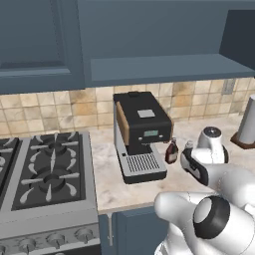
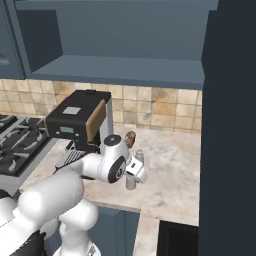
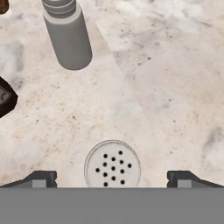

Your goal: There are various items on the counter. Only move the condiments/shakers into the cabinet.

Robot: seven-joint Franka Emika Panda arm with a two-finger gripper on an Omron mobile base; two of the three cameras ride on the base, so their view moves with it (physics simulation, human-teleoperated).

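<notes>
- My gripper hangs straight over a shaker, its round perforated top sitting right between my two finger tips, which stand wide apart and touch nothing.
- That shaker stands upright on the counter, the beige marbled stone spreading out around it.
- Further out along my line of sight, a second shaker, pale grey, standing well apart from the one beneath me.
- From the right base view, my hand is poised low above the counter to the right of the coffee machine, with one shaker poking up just beside my wrist.
- The dark bottle stands on the counter just beside the coffee machine, on its right in the left base view, and a shaker peeks up close by, near my arm.
- The tall grey cylinder with its brown base sits far to the right on the counter.
- The cabinet hangs above, doors open, its long flat shelf floor showing.
- The stove lies to the left of the coffee machine.
</notes>
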